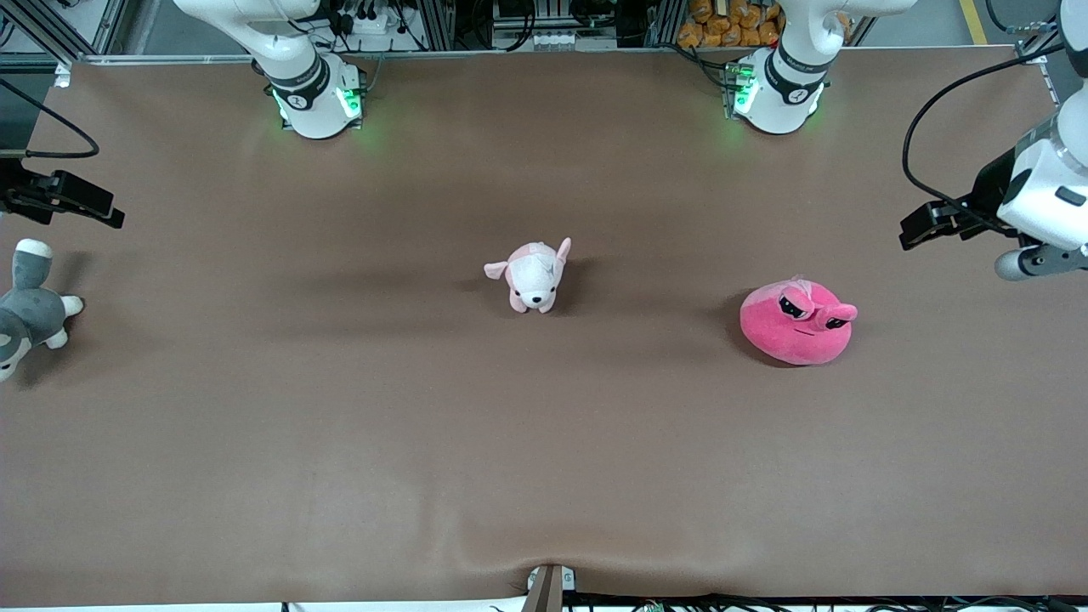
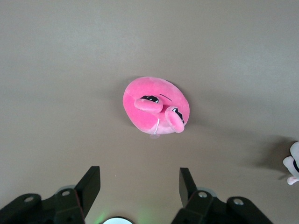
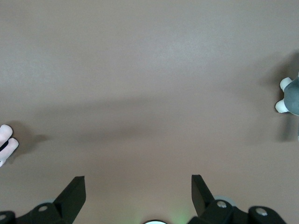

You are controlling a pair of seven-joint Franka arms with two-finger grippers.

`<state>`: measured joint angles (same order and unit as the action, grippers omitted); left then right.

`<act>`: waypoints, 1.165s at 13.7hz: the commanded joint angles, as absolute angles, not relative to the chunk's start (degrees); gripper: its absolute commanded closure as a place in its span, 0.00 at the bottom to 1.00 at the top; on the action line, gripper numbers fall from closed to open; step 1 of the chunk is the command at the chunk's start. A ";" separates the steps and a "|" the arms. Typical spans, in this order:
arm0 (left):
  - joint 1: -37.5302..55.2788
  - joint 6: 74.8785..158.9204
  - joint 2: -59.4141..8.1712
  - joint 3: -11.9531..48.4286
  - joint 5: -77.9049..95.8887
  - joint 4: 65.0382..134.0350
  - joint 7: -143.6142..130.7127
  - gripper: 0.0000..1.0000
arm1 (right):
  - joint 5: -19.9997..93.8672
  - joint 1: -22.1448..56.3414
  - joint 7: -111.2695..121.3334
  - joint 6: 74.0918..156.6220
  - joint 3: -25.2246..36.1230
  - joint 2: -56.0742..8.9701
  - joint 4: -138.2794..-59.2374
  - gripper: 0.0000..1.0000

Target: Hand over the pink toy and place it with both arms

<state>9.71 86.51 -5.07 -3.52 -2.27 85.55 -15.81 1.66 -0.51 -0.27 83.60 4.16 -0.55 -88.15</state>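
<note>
The pink toy [image 1: 797,323] is a hot-pink round plush with two angry eyes on stalks. It sits on the brown table toward the left arm's end and also shows in the left wrist view [image 2: 156,105]. My left gripper [image 1: 916,229] is open and empty, raised over the table's edge at the left arm's end, apart from the toy; its jaws [image 2: 140,175] stand wide in the left wrist view. My right gripper [image 1: 102,211] is open and empty over the right arm's end of the table, and in the right wrist view [image 3: 138,183] bare table lies under it.
A pale pink-and-white puppy plush [image 1: 534,276] stands at the table's middle. A grey-and-white plush [image 1: 25,316] lies at the right arm's end, far below the right gripper and off to its side. The two arm bases [image 1: 314,102] stand along the table's edge farthest from the front camera.
</note>
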 commanded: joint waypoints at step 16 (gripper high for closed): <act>9.93 87.45 -10.28 -3.52 -2.72 79.89 -14.85 0.23 | 1.49 0.78 0.18 84.28 3.52 -4.03 -87.72 0.00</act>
<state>9.82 88.13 -9.36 -3.36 -2.27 81.76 -15.47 1.61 -0.21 -0.15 83.68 3.90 -2.13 -88.20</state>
